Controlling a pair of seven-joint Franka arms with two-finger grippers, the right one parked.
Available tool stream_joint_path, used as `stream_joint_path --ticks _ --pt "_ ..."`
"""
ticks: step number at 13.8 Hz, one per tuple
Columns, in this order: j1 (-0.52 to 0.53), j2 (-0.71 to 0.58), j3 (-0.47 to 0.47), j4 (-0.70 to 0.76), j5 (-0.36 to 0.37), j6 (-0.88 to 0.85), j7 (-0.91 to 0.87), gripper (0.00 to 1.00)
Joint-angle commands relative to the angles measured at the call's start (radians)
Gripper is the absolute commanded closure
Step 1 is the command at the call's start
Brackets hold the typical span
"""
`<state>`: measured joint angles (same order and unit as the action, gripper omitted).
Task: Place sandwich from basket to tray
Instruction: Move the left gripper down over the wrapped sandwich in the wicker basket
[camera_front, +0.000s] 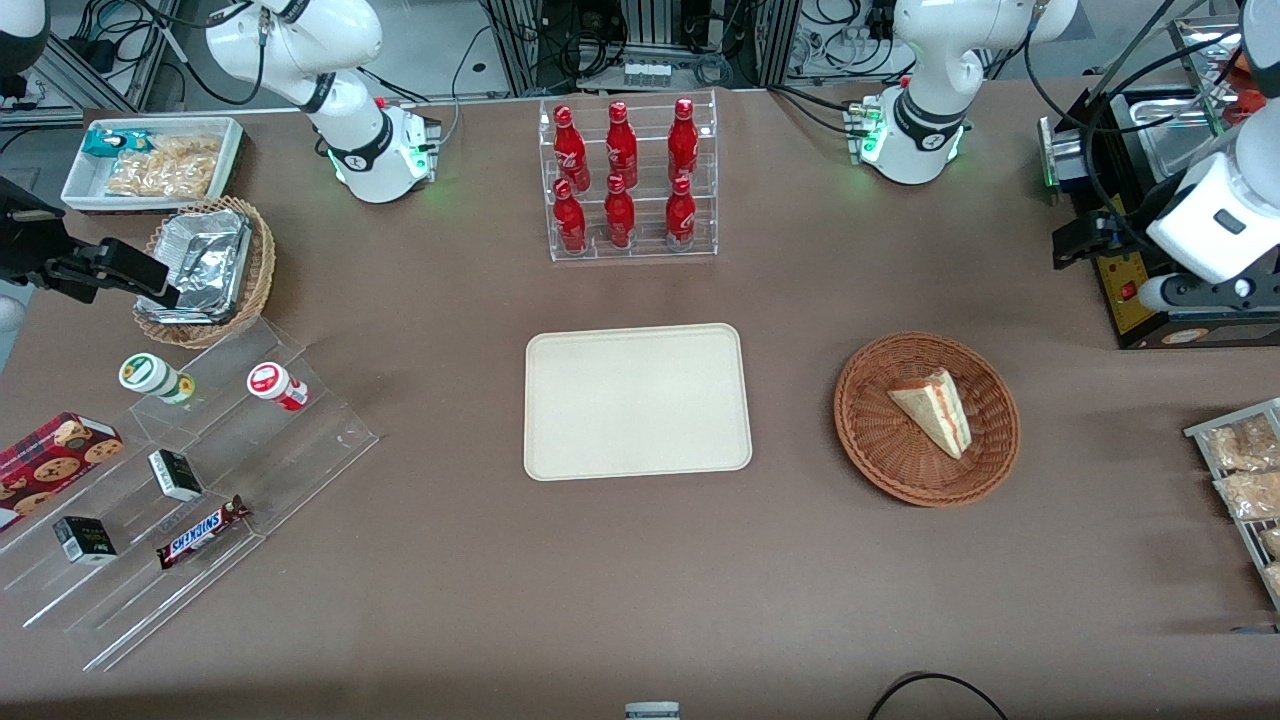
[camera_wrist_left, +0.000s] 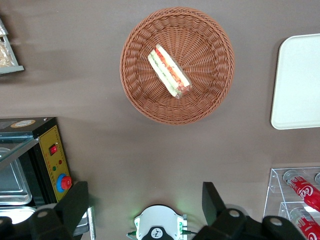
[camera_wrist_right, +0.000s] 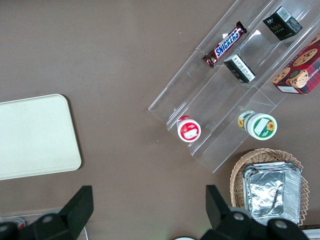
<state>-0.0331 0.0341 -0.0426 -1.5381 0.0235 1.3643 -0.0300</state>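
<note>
The released claw (camera_wrist_left: 145, 200) hangs high above the worktop; the sandwich (camera_wrist_left: 170, 70) lies diagonally in the basket (camera_wrist_left: 135, 75).

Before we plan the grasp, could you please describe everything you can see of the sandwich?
The sandwich is a small triangular wedge of pale bread with red and green filling showing along its cut edge. It lies on its side in the round brown wicker basket, resting on the weave near the middle. Nothing else touches it. The gripper hangs high above the table, its jaws open, away from the basket and holding nothing.
</note>
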Motion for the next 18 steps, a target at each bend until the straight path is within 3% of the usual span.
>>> stream_joint_path --ticks 1,6,18 --pt "-0.005 0.012 -0.003 0.001 -0.002 0.021 0.024 0.00" --pt "-0.011 0.053 -0.011 -0.071 -0.014 0.076 0.025 0.00" --pt "-0.024 0.098 -0.011 -0.437 -0.014 0.530 -0.001 0.00"
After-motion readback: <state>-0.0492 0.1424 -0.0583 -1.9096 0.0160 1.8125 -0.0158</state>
